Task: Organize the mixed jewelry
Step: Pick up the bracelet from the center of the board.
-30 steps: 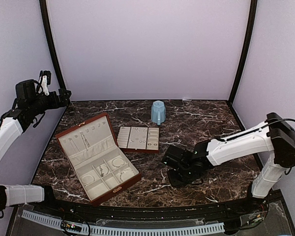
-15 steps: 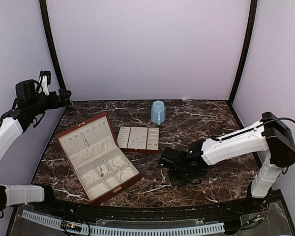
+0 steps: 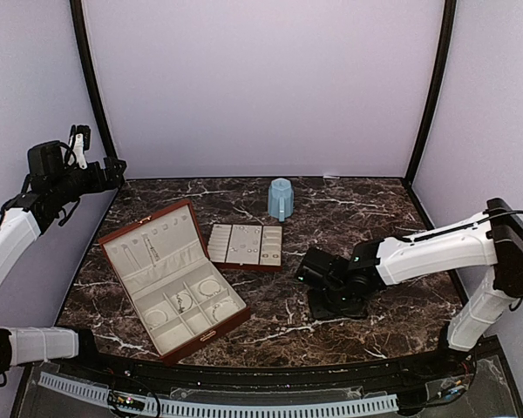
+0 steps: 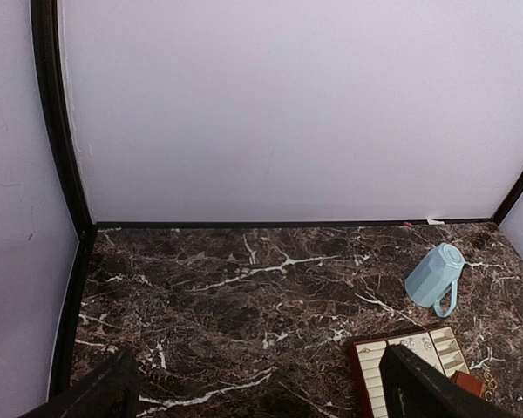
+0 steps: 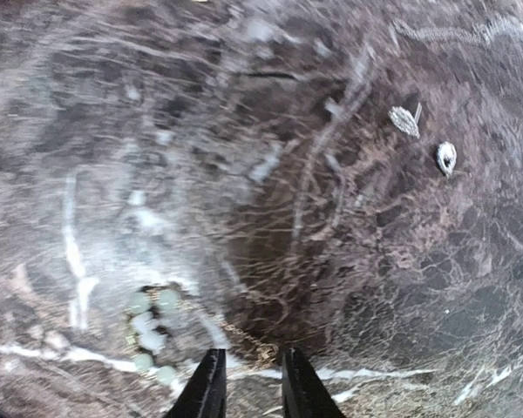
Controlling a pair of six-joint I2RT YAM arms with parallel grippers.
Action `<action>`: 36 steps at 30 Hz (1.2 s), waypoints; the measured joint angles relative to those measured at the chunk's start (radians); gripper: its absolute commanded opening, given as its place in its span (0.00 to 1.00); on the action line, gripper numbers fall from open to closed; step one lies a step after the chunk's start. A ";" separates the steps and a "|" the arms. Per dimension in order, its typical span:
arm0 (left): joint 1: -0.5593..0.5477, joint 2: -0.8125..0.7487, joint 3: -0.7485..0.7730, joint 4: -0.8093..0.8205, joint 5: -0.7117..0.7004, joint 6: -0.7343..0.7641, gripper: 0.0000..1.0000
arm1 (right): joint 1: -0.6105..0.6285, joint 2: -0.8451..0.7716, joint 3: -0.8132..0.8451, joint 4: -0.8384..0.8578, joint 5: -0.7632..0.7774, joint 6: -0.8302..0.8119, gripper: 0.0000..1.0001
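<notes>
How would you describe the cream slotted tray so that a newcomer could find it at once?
On the dark marble table, find the open reddish-brown box at the left; the cream slotted tray lies flat just right of it, nearer the arms than the light blue mug. Unlike the box it has no lid, only rows of narrow slots and small squares.

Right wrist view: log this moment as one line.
right fingers: narrowly apart, low over marble table | beaded piece: beside fingertips | two studs: loose, beyond | left fingers: wide open
</notes>
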 measured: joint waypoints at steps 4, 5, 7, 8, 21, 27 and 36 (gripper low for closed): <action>0.000 -0.001 0.000 0.000 0.000 0.000 0.99 | 0.003 -0.021 0.003 0.036 -0.024 -0.020 0.31; 0.000 -0.001 0.000 0.000 0.000 0.000 0.99 | 0.004 -0.020 0.004 0.045 -0.031 -0.024 0.31; 0.000 -0.003 0.000 0.000 0.000 0.000 0.99 | 0.009 -0.015 0.008 0.056 -0.044 -0.027 0.32; 0.000 -0.003 0.000 0.000 0.000 0.000 0.99 | 0.012 -0.007 0.014 0.060 -0.051 -0.027 0.32; 0.000 -0.006 0.000 0.002 0.000 0.000 0.99 | 0.037 0.079 0.055 0.084 -0.077 -0.027 0.34; 0.000 -0.008 0.000 0.005 0.000 0.000 0.99 | 0.037 0.121 0.086 0.090 -0.076 -0.029 0.31; 0.000 -0.011 0.000 0.006 0.000 0.000 0.99 | 0.037 0.142 0.098 0.097 -0.070 -0.033 0.31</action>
